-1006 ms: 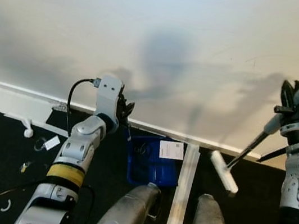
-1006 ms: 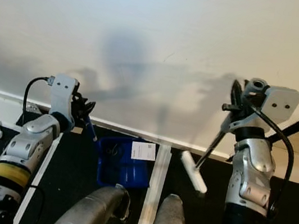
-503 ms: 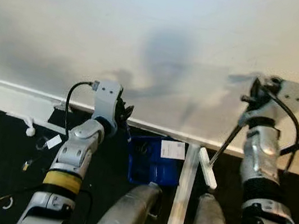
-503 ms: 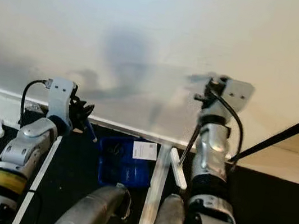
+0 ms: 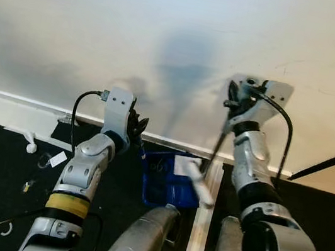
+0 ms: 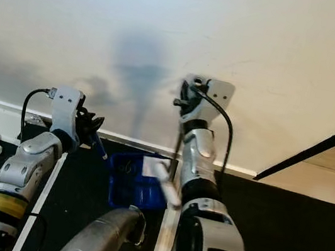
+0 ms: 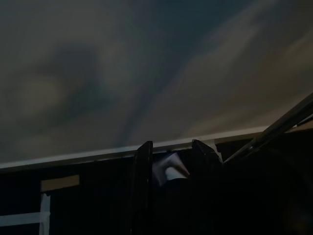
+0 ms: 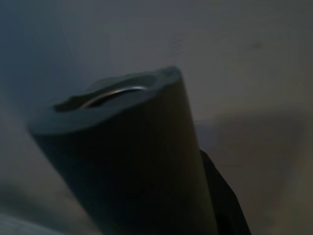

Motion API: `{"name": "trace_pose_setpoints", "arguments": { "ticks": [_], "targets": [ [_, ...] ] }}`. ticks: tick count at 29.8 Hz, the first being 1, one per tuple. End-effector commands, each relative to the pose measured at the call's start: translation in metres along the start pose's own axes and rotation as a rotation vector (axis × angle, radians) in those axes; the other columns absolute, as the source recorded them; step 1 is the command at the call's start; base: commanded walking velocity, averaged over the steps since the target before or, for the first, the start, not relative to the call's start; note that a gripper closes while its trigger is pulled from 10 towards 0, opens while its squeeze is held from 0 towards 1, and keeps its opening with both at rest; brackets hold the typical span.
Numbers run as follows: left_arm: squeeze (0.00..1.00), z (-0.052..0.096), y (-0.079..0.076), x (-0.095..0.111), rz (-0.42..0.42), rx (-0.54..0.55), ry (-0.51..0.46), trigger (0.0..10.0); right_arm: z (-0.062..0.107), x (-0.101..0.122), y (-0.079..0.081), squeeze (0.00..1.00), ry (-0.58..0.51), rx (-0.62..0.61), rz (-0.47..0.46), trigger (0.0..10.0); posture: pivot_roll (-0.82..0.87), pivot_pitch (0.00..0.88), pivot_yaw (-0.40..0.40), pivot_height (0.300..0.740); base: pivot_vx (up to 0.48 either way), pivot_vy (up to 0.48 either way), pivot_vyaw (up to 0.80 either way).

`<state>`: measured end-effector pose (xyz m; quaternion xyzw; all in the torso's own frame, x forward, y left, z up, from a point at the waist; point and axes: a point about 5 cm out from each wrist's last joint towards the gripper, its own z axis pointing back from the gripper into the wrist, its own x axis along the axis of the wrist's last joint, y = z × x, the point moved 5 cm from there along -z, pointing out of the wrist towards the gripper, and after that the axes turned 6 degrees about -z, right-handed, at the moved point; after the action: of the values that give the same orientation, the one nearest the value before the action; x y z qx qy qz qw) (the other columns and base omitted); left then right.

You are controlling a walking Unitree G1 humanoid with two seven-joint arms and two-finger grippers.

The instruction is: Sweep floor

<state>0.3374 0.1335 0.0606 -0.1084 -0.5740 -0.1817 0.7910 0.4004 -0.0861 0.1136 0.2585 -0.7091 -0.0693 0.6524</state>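
Note:
A blue dustpan (image 5: 168,180) rests on the dark floor against the white wall's baseboard. Its thin handle rises to my left gripper (image 5: 136,124), which is shut on it. In the left wrist view the bluish handle (image 7: 168,171) sits between the two black fingers (image 7: 143,196). My right gripper (image 5: 238,98) is raised in front of the wall and shut on the grey handle (image 8: 132,161) of a brush. The thin brush shaft (image 5: 214,151) slants down to the white brush head (image 5: 196,180), which is blurred and lies over the dustpan's right side.
A long white strip (image 5: 201,233) lies on the black floor just right of the dustpan. Small litter lies at the left: a white hook (image 5: 28,141), a tag (image 5: 58,159) and a ring piece (image 5: 6,229). My two grey legs (image 5: 143,239) stand close below the dustpan.
My right arm has swung left with the brush. The white head went from right of the white strip to over the dustpan. The left arm and dustpan stayed nearly still.

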Motion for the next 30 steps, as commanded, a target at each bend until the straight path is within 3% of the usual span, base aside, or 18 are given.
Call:
{"name": "trace_pose_setpoints", "arguments": {
  "ticks": [1, 2, 7, 10, 18, 20, 23, 26, 27, 30],
  "targets": [
    [0.0, -0.003, -0.023, -0.018, 0.095, -0.097, 0.052, 10.0, -0.002, -0.01, 0.028, 0.0, -0.005, 0.061, -0.105, 10.0, 0.06, 0.241, 0.118, 0.74, 0.0, 0.0, 0.0],
    [0.0, -0.003, -0.023, -0.018, 0.095, -0.097, 0.052, 10.0, -0.002, -0.01, 0.028, 0.0, -0.005, 0.061, -0.105, 10.0, 0.06, 0.241, 0.118, 0.74, 0.0, 0.0, 0.0],
    [0.0, -0.005, -0.02, -0.017, 0.098, -0.086, 0.043, 10.0, 0.003, 0.035, 0.032, 0.0, -0.155, 0.159, -0.052, 10.0, 0.03, 0.23, 0.1, 0.74, 0.0, 0.0, 0.0],
    [0.0, -0.008, -0.017, -0.015, 0.104, -0.076, 0.039, 10.0, 0.023, 0.076, 0.036, 0.0, -0.246, 0.239, -0.003, 10.0, 0.01, 0.223, 0.097, 0.74, 0.0, 0.0, 0.0],
    [0.0, -0.017, -0.021, -0.013, 0.103, -0.09, 0.037, 10.0, 0.06, 0.12, 0.05, 0.0, -0.276, 0.353, 0.048, 10.0, -0.04, 0.21, 0.103, 0.74, 0.0, 0.0, 0.0],
    [0.0, -0.02, -0.022, -0.012, 0.1, -0.097, 0.036, 10.0, 0.066, 0.128, 0.044, 0.0, -0.278, 0.334, 0.098, 10.0, -0.05, 0.206, 0.11, 0.74, 0.0, 0.0, 0.0],
    [0.0, -0.023, -0.024, -0.01, 0.098, -0.109, 0.031, 10.0, 0.074, 0.136, 0.022, 0.0, -0.241, 0.267, 0.194, 10.0, -0.06, 0.203, 0.116, 0.74, 0.0, 0.0, 0.0],
    [0.0, -0.024, -0.024, -0.01, 0.097, -0.111, 0.03, 10.0, 0.076, 0.139, 0.009, 0.0, -0.228, 0.227, 0.21, 10.0, -0.06, 0.203, 0.116, 0.74, 0.0, 0.0, 0.0],
    [0.0, -0.025, -0.024, -0.01, 0.095, -0.112, 0.03, 10.0, 0.078, 0.138, -0.01, 0.0, -0.196, 0.16, 0.238, 10.0, -0.06, 0.204, 0.119, 0.74, 0.0, 0.0, 0.0],
    [0.0, -0.025, -0.023, -0.011, 0.093, -0.112, 0.031, 10.0, 0.081, 0.133, -0.028, 0.0, -0.161, 0.095, 0.259, 10.0, -0.06, 0.203, 0.118, 0.74, 0.0, 0.0, 0.0]
  ]
}}
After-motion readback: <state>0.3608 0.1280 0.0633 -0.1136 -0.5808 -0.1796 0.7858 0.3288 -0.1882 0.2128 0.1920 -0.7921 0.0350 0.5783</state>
